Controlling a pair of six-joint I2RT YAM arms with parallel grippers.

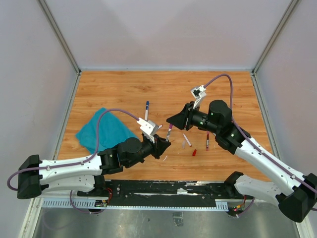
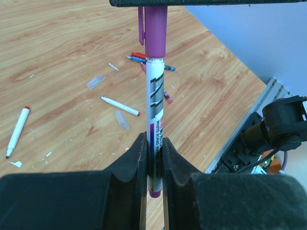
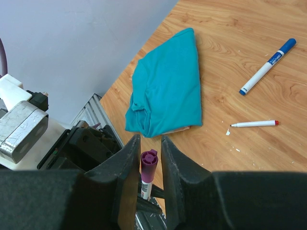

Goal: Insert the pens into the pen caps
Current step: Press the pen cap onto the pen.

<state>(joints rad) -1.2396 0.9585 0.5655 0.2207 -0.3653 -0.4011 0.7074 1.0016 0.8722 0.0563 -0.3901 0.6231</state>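
The left claw (image 2: 153, 141) is pressed tight on the lower barrel of a white pen (image 2: 154, 103). It holds the pen off the bench (image 1: 114, 89) near the front middle, with the purple cap (image 2: 155, 28) pointing at the right claw (image 3: 149, 143). The cap sits on the pen's end and lies between the right claw's fingers (image 3: 127, 167). They flank it closely, with a sliver of gap on one side, and I cannot tell whether they are pinching it. The two claws stand nose to nose over the pen, so it is hemmed in at both ends. Loose things lie on the bench below and beyond, all apart from the held pen: a thin white pen with a red tip (image 2: 120, 105), two clear caps (image 2: 95, 81) near it, a white pen with a dark tip (image 2: 18, 132) off alone, and a small huddle of blue and red pens (image 2: 144, 58) farther out. A red cap (image 1: 194, 152) lies on the bench near the right arm. A teal cloth (image 1: 104, 130) lies crumpled to the left with the left arm's cable arching over it, and a blue-capped pen (image 1: 146, 110) lies near it toward the middle.
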